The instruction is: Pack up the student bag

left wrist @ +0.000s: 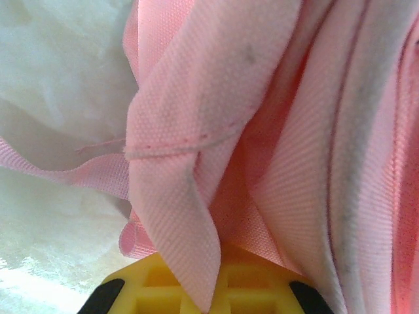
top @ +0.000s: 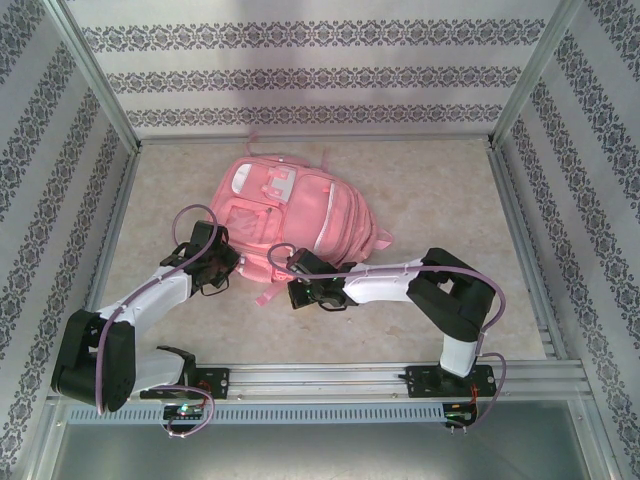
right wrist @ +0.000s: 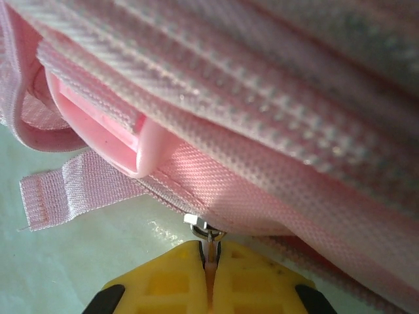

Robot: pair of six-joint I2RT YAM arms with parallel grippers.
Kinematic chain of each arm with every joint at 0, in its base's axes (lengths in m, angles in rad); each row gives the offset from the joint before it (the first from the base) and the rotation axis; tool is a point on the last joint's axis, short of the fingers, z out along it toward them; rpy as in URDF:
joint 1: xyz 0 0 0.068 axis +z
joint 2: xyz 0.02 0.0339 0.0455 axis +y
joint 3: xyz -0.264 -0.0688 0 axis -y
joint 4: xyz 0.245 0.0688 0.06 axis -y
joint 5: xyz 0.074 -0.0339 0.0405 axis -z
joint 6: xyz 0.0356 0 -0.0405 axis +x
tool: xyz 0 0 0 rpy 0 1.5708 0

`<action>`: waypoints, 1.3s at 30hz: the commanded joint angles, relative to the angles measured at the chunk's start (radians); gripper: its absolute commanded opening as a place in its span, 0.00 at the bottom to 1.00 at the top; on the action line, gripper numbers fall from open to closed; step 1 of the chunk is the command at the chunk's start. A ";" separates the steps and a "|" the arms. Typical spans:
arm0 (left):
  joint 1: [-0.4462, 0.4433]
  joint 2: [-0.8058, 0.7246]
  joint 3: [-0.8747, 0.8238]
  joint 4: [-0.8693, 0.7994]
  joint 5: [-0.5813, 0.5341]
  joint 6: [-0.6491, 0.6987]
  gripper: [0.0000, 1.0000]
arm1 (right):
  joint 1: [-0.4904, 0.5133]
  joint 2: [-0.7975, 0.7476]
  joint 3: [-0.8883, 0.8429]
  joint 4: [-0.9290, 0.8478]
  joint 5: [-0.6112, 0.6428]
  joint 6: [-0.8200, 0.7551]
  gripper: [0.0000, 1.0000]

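Student bag [top: 295, 205]: pink, lying flat on the pale marbled table [top: 440, 200], mid-surface toward the far edge, contents hidden. Left gripper [left wrist: 206, 291]: clenched on a fold of the bag's fabric at its near-left side; right gripper [right wrist: 211, 288]: pinched tight on a zip pull [right wrist: 210, 247] along the bag's near edge. Enclosure: white walls [top: 300, 70] banded with grey floral pattern

Left jaws clenched on student bag [left wrist: 275, 131]

Bright, washed-out light; wrist close-ups soft, perhaps overexposed.
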 commanded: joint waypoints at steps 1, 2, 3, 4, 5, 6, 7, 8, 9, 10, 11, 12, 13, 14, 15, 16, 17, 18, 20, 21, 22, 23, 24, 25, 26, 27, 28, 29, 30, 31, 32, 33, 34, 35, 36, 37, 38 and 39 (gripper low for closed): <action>0.026 -0.009 0.020 -0.006 -0.090 0.018 0.02 | 0.016 0.000 -0.027 -0.075 0.006 -0.003 0.00; 0.026 -0.010 0.027 -0.011 -0.093 0.021 0.02 | 0.016 -0.009 -0.030 -0.082 0.012 -0.009 0.00; 0.026 -0.009 0.033 -0.016 -0.097 0.028 0.02 | 0.016 -0.020 -0.036 -0.090 0.016 -0.016 0.00; 0.026 -0.010 0.041 -0.024 -0.101 0.038 0.02 | 0.015 -0.032 -0.044 -0.099 0.022 -0.023 0.00; 0.026 -0.010 0.050 -0.031 -0.107 0.045 0.02 | 0.014 -0.044 -0.051 -0.107 0.029 -0.031 0.00; 0.026 -0.010 0.059 -0.037 -0.114 0.052 0.01 | 0.014 -0.057 -0.058 -0.118 0.037 -0.042 0.00; 0.027 -0.010 0.066 -0.042 -0.118 0.060 0.01 | 0.012 -0.068 -0.066 -0.129 0.045 -0.053 0.00; 0.030 -0.009 0.070 -0.047 -0.122 0.064 0.01 | 0.010 -0.078 -0.073 -0.137 0.050 -0.061 0.00; 0.031 -0.009 0.076 -0.050 -0.123 0.069 0.01 | 0.007 -0.089 -0.082 -0.147 0.057 -0.069 0.00; 0.033 -0.009 0.078 -0.051 -0.123 0.072 0.01 | 0.001 -0.101 -0.092 -0.154 0.064 -0.075 0.00; 0.035 -0.007 0.080 -0.052 -0.125 0.074 0.01 | -0.005 -0.112 -0.101 -0.157 0.067 -0.081 0.00; 0.037 -0.007 0.083 -0.052 -0.125 0.075 0.01 | -0.013 -0.124 -0.113 -0.161 0.070 -0.086 0.00; 0.037 -0.006 0.084 -0.052 -0.125 0.078 0.01 | -0.020 -0.138 -0.124 -0.167 0.073 -0.089 0.00; 0.038 -0.004 0.084 -0.053 -0.125 0.080 0.00 | -0.026 -0.149 -0.132 -0.171 0.075 -0.096 0.00; 0.039 -0.003 0.087 -0.055 -0.125 0.081 0.00 | -0.035 -0.161 -0.141 -0.178 0.076 -0.103 0.00; 0.040 -0.003 0.088 -0.056 -0.126 0.085 0.00 | -0.043 -0.175 -0.152 -0.184 0.076 -0.113 0.00; 0.040 -0.001 0.093 -0.058 -0.128 0.090 0.00 | -0.049 -0.186 -0.159 -0.193 0.080 -0.121 0.00; 0.040 0.000 0.097 -0.062 -0.129 0.094 0.00 | -0.057 -0.201 -0.171 -0.203 0.083 -0.131 0.00; 0.041 0.004 0.105 -0.061 -0.126 0.110 0.00 | -0.075 -0.232 -0.198 -0.217 0.097 -0.147 0.00; 0.041 0.006 0.112 -0.062 -0.124 0.121 0.00 | -0.086 -0.252 -0.217 -0.222 0.110 -0.151 0.00; 0.042 0.010 0.118 -0.064 -0.123 0.132 0.00 | -0.097 -0.272 -0.239 -0.225 0.120 -0.148 0.00; 0.041 0.011 0.124 -0.068 -0.123 0.141 0.00 | -0.111 -0.291 -0.257 -0.224 0.124 -0.144 0.00; 0.041 0.012 0.130 -0.073 -0.125 0.149 0.00 | -0.124 -0.310 -0.278 -0.221 0.124 -0.139 0.00; 0.042 0.014 0.137 -0.076 -0.125 0.158 0.00 | -0.135 -0.328 -0.293 -0.219 0.123 -0.139 0.00; 0.041 0.016 0.142 -0.079 -0.126 0.167 0.00 | -0.140 -0.338 -0.301 -0.219 0.120 -0.141 0.00; 0.041 0.022 0.149 -0.079 -0.122 0.177 0.00 | -0.144 -0.348 -0.306 -0.216 0.106 -0.152 0.00; 0.041 0.028 0.157 -0.079 -0.115 0.189 0.00 | -0.144 -0.352 -0.305 -0.214 0.085 -0.169 0.00; 0.042 0.036 0.167 -0.079 -0.108 0.200 0.00 | -0.144 -0.357 -0.300 -0.217 0.066 -0.185 0.00; 0.042 0.048 0.182 -0.074 -0.090 0.221 0.00 | -0.142 -0.363 -0.292 -0.215 0.039 -0.201 0.00; 0.041 0.067 0.205 -0.073 -0.067 0.249 0.00 | -0.136 -0.374 -0.286 -0.206 0.012 -0.216 0.00; 0.042 0.088 0.230 -0.078 -0.045 0.275 0.01 | -0.128 -0.382 -0.278 -0.198 -0.012 -0.228 0.00; 0.042 0.115 0.265 -0.089 -0.019 0.307 0.02 | -0.118 -0.391 -0.265 -0.194 -0.035 -0.238 0.00; 0.041 0.146 0.302 -0.099 0.008 0.338 0.03 | -0.105 -0.392 -0.246 -0.193 -0.056 -0.245 0.00; 0.041 0.175 0.335 -0.110 0.030 0.364 0.05 | -0.091 -0.387 -0.225 -0.194 -0.073 -0.247 0.00; 0.042 0.205 0.376 -0.124 0.055 0.390 0.08 | -0.073 -0.374 -0.196 -0.198 -0.093 -0.251 0.00; 0.042 0.243 0.412 -0.129 0.092 0.419 0.16 | -0.055 -0.356 -0.163 -0.203 -0.109 -0.253 0.00; 0.041 0.282 0.458 -0.137 0.133 0.448 0.27 | -0.035 -0.336 -0.129 -0.208 -0.120 -0.251 0.00; 0.041 0.317 0.500 -0.158 0.163 0.469 0.37 | -0.019 -0.315 -0.100 -0.211 -0.125 -0.248 0.00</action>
